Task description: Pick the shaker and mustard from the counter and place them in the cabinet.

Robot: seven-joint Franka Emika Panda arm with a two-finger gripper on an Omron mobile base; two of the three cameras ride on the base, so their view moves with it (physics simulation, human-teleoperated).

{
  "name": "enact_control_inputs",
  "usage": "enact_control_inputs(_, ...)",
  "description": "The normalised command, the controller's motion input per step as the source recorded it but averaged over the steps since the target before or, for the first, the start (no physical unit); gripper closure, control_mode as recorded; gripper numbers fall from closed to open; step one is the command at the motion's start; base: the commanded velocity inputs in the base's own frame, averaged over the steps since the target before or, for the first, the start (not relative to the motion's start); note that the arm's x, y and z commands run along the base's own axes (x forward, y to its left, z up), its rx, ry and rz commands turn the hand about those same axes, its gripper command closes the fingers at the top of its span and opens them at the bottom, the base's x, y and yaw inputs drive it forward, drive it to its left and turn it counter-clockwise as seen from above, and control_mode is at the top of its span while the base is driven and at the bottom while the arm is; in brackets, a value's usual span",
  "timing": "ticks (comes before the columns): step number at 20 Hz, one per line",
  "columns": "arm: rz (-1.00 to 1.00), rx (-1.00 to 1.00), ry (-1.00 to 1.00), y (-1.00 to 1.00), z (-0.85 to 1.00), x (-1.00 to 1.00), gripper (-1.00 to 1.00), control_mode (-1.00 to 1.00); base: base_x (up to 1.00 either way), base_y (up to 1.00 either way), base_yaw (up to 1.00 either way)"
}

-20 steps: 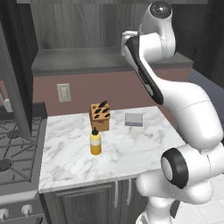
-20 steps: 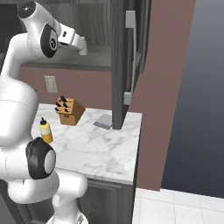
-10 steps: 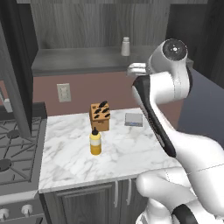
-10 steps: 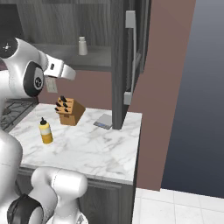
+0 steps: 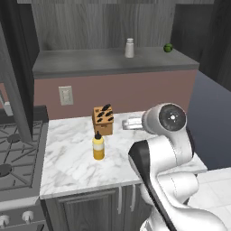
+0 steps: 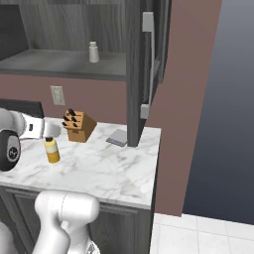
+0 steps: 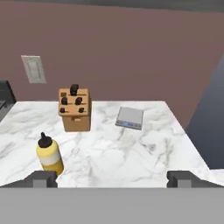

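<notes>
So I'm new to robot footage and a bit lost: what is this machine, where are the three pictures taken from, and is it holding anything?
It is a white robot arm in a rendered kitchen. Two cameras look over it from behind, left and right; the third sits on its hand. The gripper is open and holds nothing. On the counter stand the mustard, a knife block and a flat grey block. The shaker already stands on the cabinet shelf, beside a small green ball.

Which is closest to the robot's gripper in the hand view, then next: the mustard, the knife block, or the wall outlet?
1. Mustard, just ahead of the gripper, on the left.
2. Knife block, farther back on the counter.
3. Wall outlet, on the back wall.
</notes>
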Motion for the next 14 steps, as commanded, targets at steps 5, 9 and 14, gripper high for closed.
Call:
enact_control_inputs(5,0.02,0.01,0.00,0.68,-0.95,-0.24,-1.00,-1.00,0.00,0.00,0.00)
enact_control_inputs(9,0.00,0.06,0.07,0.60,-0.69,0.14,-1.00,-1.00,0.00,0.00,0.00)
enact_control_inputs(14,0.00,0.05,0.09,0.38,-0.76,0.37,-1.00,-1.00,0.00,0.00,0.00)
